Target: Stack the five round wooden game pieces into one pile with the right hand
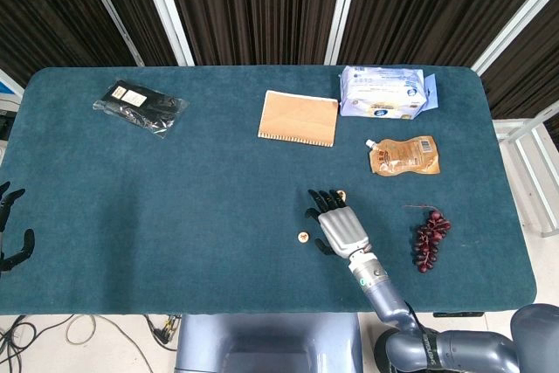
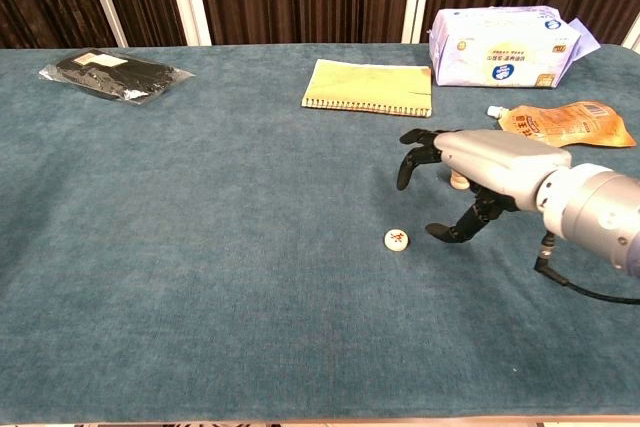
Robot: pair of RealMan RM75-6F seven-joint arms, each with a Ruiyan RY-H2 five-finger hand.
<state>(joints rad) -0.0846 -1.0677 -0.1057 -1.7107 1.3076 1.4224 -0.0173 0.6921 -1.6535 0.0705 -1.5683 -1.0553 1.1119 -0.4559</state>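
A single round wooden piece with a dark mark on top lies flat on the teal table. My right hand hovers just right of it, fingers spread and empty, thumb pointing down toward the cloth. A short pile of wooden pieces stands behind the hand, mostly hidden by it. My left hand shows only at the far left edge of the head view, fingers apart, holding nothing.
A tan notebook lies at the back centre, a tissue pack and an orange pouch at the back right. Dark grapes sit to the right, a black packet at the back left.
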